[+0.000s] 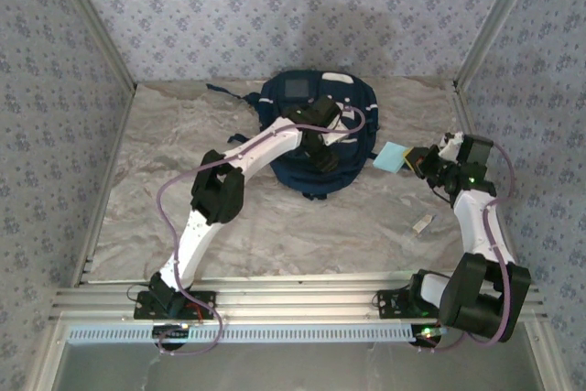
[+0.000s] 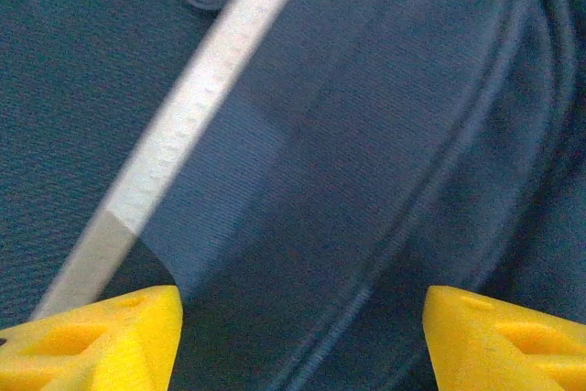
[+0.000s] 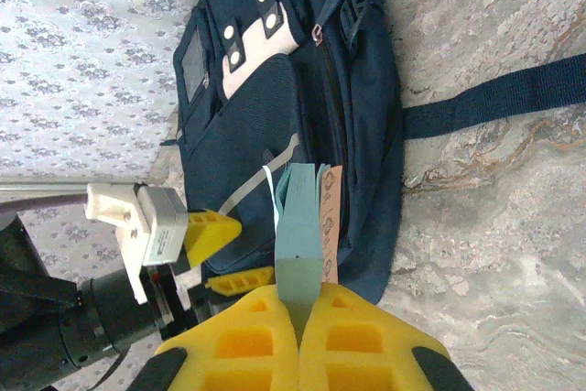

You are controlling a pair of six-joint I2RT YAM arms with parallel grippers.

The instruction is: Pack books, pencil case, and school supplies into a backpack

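— Yellow fingers of the right gripper sit pressed together at the near edge of the wrist view. What is between them?
— The light-blue pad. It is pinched by its lower edge and stands on end, with its loose pages fanning out at the far end.
— And from above?
— A small pale scrap lies on the marble table, nearer the arm bases than the pad. Beyond it, the right arm holds the pad just beside the right flank of the backpack. Whether the pad touches the fabric I cannot tell.
— Where is the left gripper?
— Over the bag's front. Its fingers are spread wide with nothing clasped between them. Navy cloth lies close beneath, crossed on a slant by a white trim stripe.
— How does the backpack lie?
— Flat on the table toward the far end, front face up. Grey and white patches show near its top, and one dark strap trails out across the marble.
— Behind it?
— A wall of blue-patterned wallpaper.
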